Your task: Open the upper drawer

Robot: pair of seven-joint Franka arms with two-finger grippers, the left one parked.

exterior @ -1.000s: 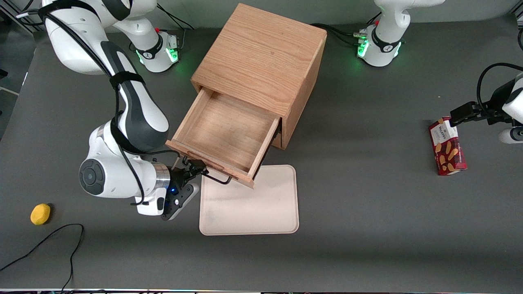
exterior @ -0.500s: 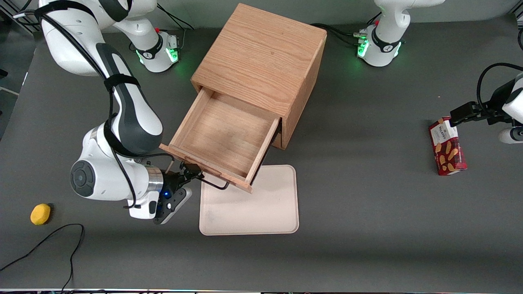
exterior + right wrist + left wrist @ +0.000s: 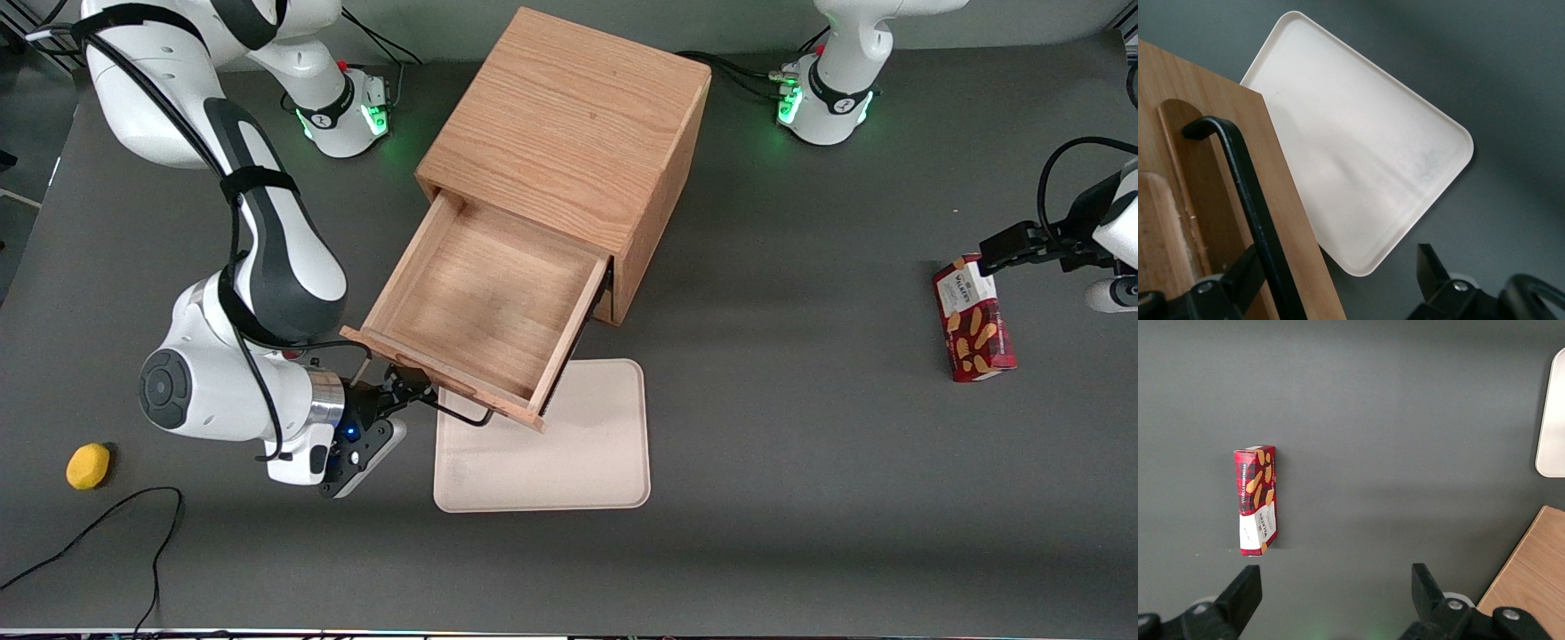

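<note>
The upper drawer (image 3: 480, 298) of the light oak cabinet (image 3: 569, 124) stands pulled well out, its plain wooden box showing nothing inside. Its black wire handle (image 3: 462, 413) runs along the drawer front, above the edge of the tray. My right gripper (image 3: 409, 391) is at the handle's end nearest the working arm. In the right wrist view the handle (image 3: 1251, 200) passes between the fingers of the gripper (image 3: 1338, 270), close against one finger (image 3: 1245, 277). The other finger (image 3: 1431, 267) stands far from it, so the jaws are open. The bottom drawer is hidden under the upper one.
A beige tray (image 3: 551, 462) lies on the grey table in front of the cabinet, partly under the open drawer; it shows too in the right wrist view (image 3: 1358, 153). A yellow fruit (image 3: 88, 466) and a black cable (image 3: 107, 524) lie toward the working arm's end. A red biscuit box (image 3: 973, 318) lies toward the parked arm's end.
The upper drawer has slid farther out of the cabinet, toward the front camera. My gripper and forearm have moved the same way, staying at the handle.
</note>
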